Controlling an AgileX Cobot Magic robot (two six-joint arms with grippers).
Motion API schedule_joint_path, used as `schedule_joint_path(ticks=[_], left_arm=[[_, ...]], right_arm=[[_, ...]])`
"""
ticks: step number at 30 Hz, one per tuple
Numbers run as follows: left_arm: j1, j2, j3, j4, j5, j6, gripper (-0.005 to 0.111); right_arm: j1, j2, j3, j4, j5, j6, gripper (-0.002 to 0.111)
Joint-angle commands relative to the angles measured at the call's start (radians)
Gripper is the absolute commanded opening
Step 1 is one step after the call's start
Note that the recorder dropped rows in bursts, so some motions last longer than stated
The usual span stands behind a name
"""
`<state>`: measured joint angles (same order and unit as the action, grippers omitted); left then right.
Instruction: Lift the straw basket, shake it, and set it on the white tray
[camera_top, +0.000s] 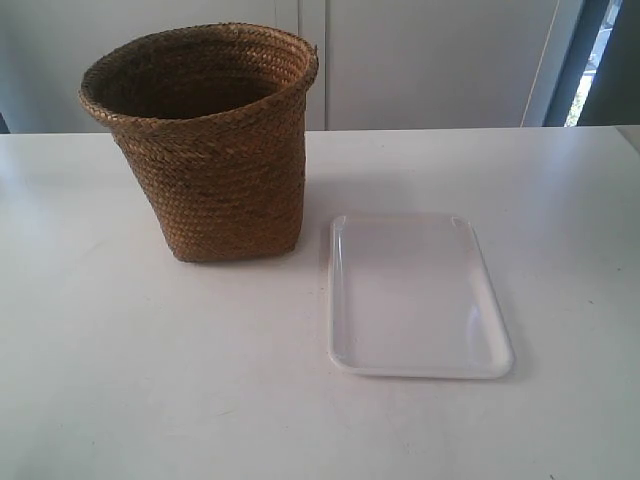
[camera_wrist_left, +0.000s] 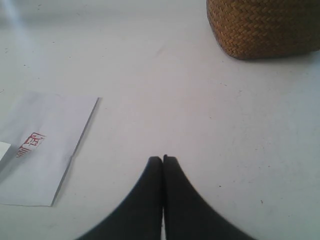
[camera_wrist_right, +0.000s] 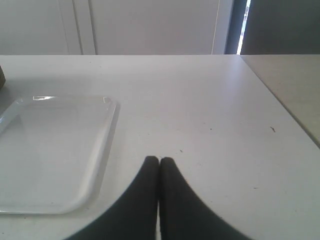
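The straw basket (camera_top: 210, 150) stands upright on the white table, brown and braided, with a flared round rim. Its lower part (camera_wrist_left: 262, 27) also shows in the left wrist view. Beside it lies the white tray (camera_top: 415, 297), flat and glossy, bare inside; the right wrist view shows the tray (camera_wrist_right: 55, 150) too. Neither arm appears in the exterior view. My left gripper (camera_wrist_left: 163, 159) is shut with nothing in it, above the bare table and apart from the basket. My right gripper (camera_wrist_right: 159, 160) is shut and holds nothing, just beside the tray's rim.
A white paper sheet (camera_wrist_left: 42, 147) with a red mark lies on the table near my left gripper. The table's edge (camera_wrist_right: 280, 100) runs well away from my right gripper. White cabinet doors (camera_top: 430, 60) stand behind the table.
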<state>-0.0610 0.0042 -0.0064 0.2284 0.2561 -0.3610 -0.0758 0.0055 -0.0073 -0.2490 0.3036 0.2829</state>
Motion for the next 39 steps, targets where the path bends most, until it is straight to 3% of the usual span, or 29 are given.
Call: schedule_joint_path(ticks=[1, 11, 14, 21, 27, 35, 39], left_arm=[[0.001, -0.004, 0.006, 0.03, -0.003, 0.032, 0.0], [-0.017, -0.004, 0.006, 0.054, -0.003, 0.082, 0.0], [-0.026, -0.004, 0.006, 0.036, -0.061, 0.086, 0.0], [-0.026, -0.004, 0.006, -0.122, -0.113, -0.083, 0.0], [-0.026, -0.004, 0.006, -0.14, -0.125, -0.092, 0.0], [-0.026, -0.004, 0.006, -0.141, -0.365, -0.108, 0.0], [-0.022, -0.004, 0.006, -0.141, -0.38, -0.108, 0.0]], right_arm=[[-0.004, -0.006, 0.007, -0.005, -0.002, 0.003, 0.0], [-0.004, -0.006, 0.007, -0.013, -0.016, 0.003, 0.0], [-0.004, -0.006, 0.007, -0.013, -0.014, 0.003, 0.0], [-0.004, -0.006, 0.007, -0.013, -0.014, 0.003, 0.0], [-0.004, -0.006, 0.007, -0.018, -0.018, 0.001, 0.0], [-0.004, -0.006, 0.007, -0.018, -0.272, 0.003, 0.0], [-0.004, -0.006, 0.007, -0.014, -0.39, 0.039, 0.0]])
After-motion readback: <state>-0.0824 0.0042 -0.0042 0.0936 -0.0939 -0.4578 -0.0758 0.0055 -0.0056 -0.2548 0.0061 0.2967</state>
